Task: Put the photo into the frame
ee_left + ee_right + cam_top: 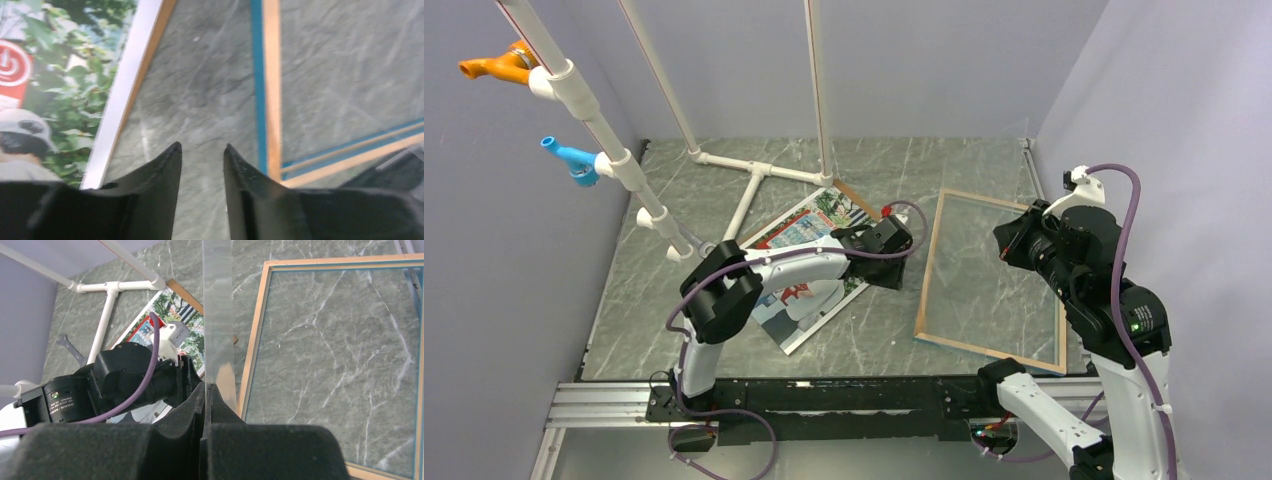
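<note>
My left pincer (202, 146) hangs released between the photo (45, 90) and the frame (272, 75). My right pincer (206, 386) is clenched. The photo isn't in yet.

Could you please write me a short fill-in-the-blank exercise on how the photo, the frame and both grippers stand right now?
1. The photo lies with its picture side ____.
2. Seen from overhead, the frame lies to the photo's ____.
3. The left gripper is ____ and holds nothing.
4. The right gripper has its fingers fully ____.
Missing words: up; right; open; shut.
</note>
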Robot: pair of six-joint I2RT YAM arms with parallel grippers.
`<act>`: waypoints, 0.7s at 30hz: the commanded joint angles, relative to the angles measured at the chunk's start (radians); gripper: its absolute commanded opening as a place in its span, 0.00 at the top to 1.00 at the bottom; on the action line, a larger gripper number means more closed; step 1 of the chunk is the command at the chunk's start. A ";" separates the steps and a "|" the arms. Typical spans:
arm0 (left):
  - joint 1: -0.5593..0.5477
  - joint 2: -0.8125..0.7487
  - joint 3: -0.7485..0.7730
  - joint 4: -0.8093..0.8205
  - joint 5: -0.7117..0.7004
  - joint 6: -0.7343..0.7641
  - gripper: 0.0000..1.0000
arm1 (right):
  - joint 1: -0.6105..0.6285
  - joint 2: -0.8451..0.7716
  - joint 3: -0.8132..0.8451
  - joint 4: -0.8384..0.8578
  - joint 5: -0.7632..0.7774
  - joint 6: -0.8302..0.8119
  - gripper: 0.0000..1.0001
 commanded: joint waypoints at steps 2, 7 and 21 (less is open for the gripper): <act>-0.011 -0.040 0.015 0.148 0.105 0.015 0.39 | 0.000 -0.006 0.017 0.022 0.009 -0.018 1.00; -0.041 0.065 0.179 0.060 0.102 0.043 0.28 | 0.001 -0.014 0.045 -0.010 0.047 -0.016 1.00; -0.078 0.298 0.366 -0.052 0.006 0.018 0.37 | 0.001 -0.023 0.100 -0.067 0.148 -0.054 1.00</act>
